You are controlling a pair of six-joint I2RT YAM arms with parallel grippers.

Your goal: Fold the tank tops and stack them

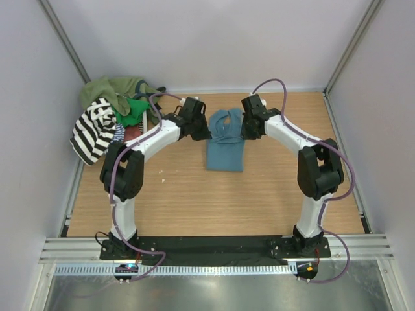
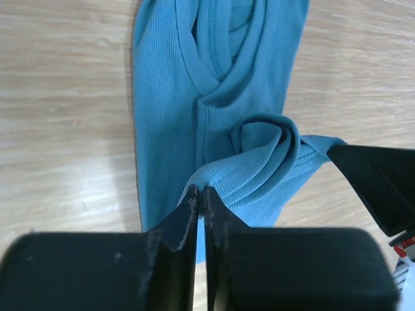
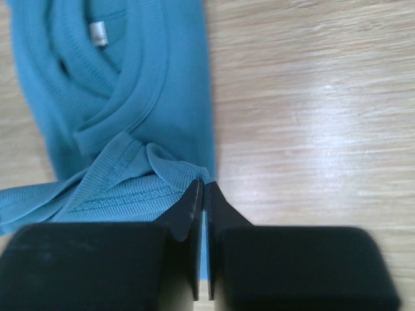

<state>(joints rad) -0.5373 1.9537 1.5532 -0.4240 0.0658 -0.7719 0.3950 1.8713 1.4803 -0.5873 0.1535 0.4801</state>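
Observation:
The teal-blue tank top (image 1: 225, 144) lies lengthwise on the wooden table between my two grippers, a fold across its middle lifted. My left gripper (image 1: 202, 129) is shut on its left edge; in the left wrist view (image 2: 201, 191) a bunched fold of teal cloth (image 2: 259, 162) rises from the pinched jaws. My right gripper (image 1: 248, 127) is shut on the right edge; in the right wrist view (image 3: 202, 186) the cloth (image 3: 123, 116) is pinched at the tips. The black-and-white striped tank top (image 1: 94, 129) hangs off a heap at the far left.
The heap (image 1: 120, 103) at the far left corner holds olive, green and thin-striped tops. Grey walls enclose the table (image 1: 194, 194) on three sides. The right gripper's black finger (image 2: 376, 181) shows at the right edge of the left wrist view.

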